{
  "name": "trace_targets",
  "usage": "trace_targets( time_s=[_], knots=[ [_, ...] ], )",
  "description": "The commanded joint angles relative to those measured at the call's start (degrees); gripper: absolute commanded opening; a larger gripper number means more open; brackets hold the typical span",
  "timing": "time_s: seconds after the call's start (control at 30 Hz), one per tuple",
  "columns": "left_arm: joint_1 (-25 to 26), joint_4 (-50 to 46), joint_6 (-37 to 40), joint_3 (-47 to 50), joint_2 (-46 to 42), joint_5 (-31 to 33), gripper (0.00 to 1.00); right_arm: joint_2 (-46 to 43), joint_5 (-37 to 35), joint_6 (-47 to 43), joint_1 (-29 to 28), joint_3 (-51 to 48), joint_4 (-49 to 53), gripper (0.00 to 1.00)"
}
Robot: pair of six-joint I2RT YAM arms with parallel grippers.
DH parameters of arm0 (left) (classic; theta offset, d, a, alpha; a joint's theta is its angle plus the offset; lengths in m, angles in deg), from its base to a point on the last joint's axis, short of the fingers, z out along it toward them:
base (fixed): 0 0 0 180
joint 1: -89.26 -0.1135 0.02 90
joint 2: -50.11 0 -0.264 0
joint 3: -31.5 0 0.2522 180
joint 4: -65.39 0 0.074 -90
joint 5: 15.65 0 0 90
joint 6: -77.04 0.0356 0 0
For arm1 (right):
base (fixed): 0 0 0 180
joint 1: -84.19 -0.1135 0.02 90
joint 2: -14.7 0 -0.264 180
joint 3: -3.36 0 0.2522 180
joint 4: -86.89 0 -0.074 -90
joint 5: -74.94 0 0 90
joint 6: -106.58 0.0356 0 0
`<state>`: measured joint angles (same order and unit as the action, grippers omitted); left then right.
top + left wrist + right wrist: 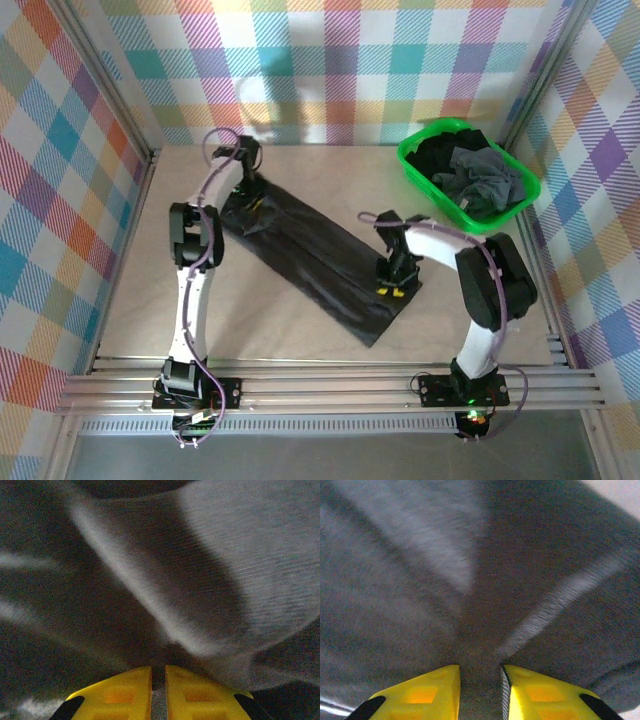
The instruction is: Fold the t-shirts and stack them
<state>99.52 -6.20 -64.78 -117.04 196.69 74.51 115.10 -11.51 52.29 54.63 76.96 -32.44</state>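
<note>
The dark t-shirt [320, 255] is lying on the table [280, 320] as a long narrow strip. Its long axis is running on a diagonal, from the far left, near the back wall, down to the near right. The far end is sitting under the left claw [248, 198], and the near end is spreading into a wider, squared edge just past the right claw [392, 288]. Each claw is pressing down onto its end of the strip. From the left wrist, the yellow fingers [120, 697] are standing almost together, with only a thin slit between them. Cloth is caught in that slit, and creases are fanning away from it. From the right wrist, the yellow fingers [420, 695] are standing a little further apart, with grey cloth lying under the open gap between them and folds radiating out from there. Beyond the strip, a green basket [437, 192] is sitting in the far right corner, well apart from the shirt on the table. It is holding more t-shirts [475, 175] in a crumpled heap of black and grey. The right arm [490, 290] is bending between the basket and the near end of the strip, and the left arm [190, 270] is running up the left side of the table beside the shirt.
</note>
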Motion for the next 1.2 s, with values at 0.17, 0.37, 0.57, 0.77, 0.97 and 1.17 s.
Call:
trace_targets(
  time_s=[0.17,0.37,0.57,0.77,0.97,1.17],
  knots=[
    [8.11,24.71,-5.75,-13.69,13.82,-11.06,0.21,4.21,13.5,19.41,-13.68,-1.43,-14.49,0.32],
    [8.72,35.03,-10.34,-24.77,18.15,-14.04,0.36,8.51,17.89,24.39,-15.44,5.06,-19.74,0.37],
    [8.78,23.9,-3.16,-25.23,5.26,-9.26,0.51,-0.15,11.83,23.68,-14.52,6.8,-11.49,0.44],
    [13.37,8.37,7.6,-2.13,-21.69,3.75,0.51,-18.83,4.1,19.68,-11.49,-3.04,-7.69,0.52],
    [14.6,12.84,3.57,48.22,-52.54,-5.81,0.44,-28.48,6.95,16.66,-6.94,-13.8,-6.01,0.54],
    [17.13,14.92,5.47,81.96,-70.13,-23.45,0.46,-25.3,12.32,14.71,-7.31,-20.21,-11.87,0.52]
  ],
)
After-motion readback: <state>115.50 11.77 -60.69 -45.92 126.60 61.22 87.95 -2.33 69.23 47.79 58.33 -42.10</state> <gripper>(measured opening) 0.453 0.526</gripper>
